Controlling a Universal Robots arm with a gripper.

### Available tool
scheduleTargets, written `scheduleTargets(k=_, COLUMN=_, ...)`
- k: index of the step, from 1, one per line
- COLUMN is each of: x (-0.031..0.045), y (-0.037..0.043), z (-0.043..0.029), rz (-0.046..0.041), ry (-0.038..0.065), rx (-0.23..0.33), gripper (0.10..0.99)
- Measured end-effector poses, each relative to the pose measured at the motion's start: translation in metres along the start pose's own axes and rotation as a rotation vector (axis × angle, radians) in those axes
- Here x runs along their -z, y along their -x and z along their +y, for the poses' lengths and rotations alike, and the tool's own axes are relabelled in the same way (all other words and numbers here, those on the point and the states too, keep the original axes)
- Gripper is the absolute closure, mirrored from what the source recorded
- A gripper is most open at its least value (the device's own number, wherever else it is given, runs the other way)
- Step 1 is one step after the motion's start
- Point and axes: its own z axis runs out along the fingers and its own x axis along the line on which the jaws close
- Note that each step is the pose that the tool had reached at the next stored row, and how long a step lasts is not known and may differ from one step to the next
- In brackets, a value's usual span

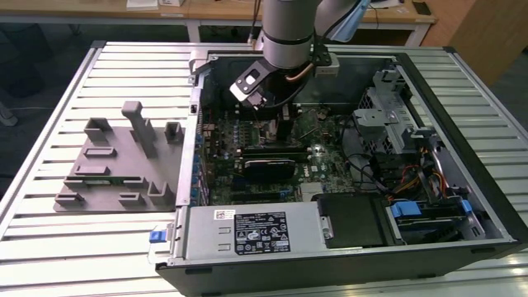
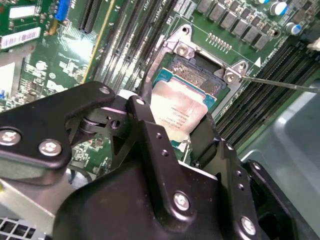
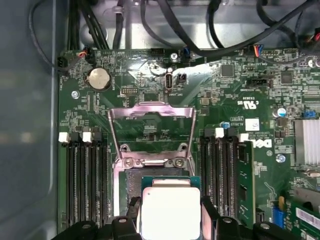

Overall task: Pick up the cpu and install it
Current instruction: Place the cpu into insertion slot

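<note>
The cpu [image 3: 170,209], a flat square chip with a silvery top and pale rim, sits between my two black fingers [image 3: 210,214]. My gripper [image 3: 171,216] is shut on it by two opposite edges. The chip hovers right at the metal-framed socket [image 3: 131,176], partly over its dark centre, and the socket's load plate [image 3: 151,114] is swung up and open. In the second wrist view the cpu [image 2: 176,109] overlaps the socket [image 2: 196,66], with the gripper [image 2: 175,127] around it. In the exterior view the gripper [image 1: 266,106] reaches down into the open computer case over the motherboard [image 1: 318,139].
Memory slots [image 3: 83,180] flank the socket on both sides, and a thin lever wire [image 2: 280,84] sticks out beside it. Black cables [image 3: 165,25] run along the case wall. A power supply [image 1: 247,232], a drive cage [image 1: 387,111] and a grey fixture block [image 1: 115,162] lie around.
</note>
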Motion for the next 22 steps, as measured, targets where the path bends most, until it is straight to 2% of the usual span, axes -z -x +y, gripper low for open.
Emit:
scheduleTargets(k=4, x=-0.0046, y=-0.0021, z=-0.0002, rz=-0.0002, ry=0.000, rx=0.000, gripper=0.541)
scheduleTargets(k=6, x=-0.0070, y=-0.0057, z=-0.0005, rz=-0.0001, ry=0.000, rx=0.000, gripper=0.541)
scheduleTargets(k=22, x=-0.0164, y=-0.0060, z=-0.0018, rz=0.0007, ry=0.000, rx=0.009, gripper=0.541)
